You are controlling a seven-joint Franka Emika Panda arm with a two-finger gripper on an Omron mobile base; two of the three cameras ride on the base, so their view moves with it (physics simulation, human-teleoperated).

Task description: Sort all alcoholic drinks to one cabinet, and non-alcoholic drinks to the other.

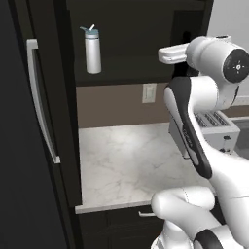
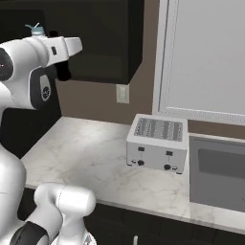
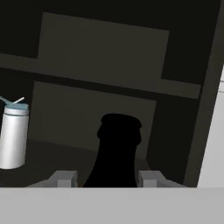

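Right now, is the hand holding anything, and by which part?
Yes. The hand is closed on a small black bottle, its fingers on either side of the body just below the neck, inside the open upper cabinet near the white flask.

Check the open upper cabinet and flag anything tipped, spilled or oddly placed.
Nothing stands out. The white flask stands upright on the cabinet shelf, its lid on, nothing spilled around it. A black bottle sits upright between the tool's fingers, inside the same cabinet. The toaster sits squarely on the counter.

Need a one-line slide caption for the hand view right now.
Gripper holds a black bottle inside the open dark cabinet, white flask standing on the shelf beside it.
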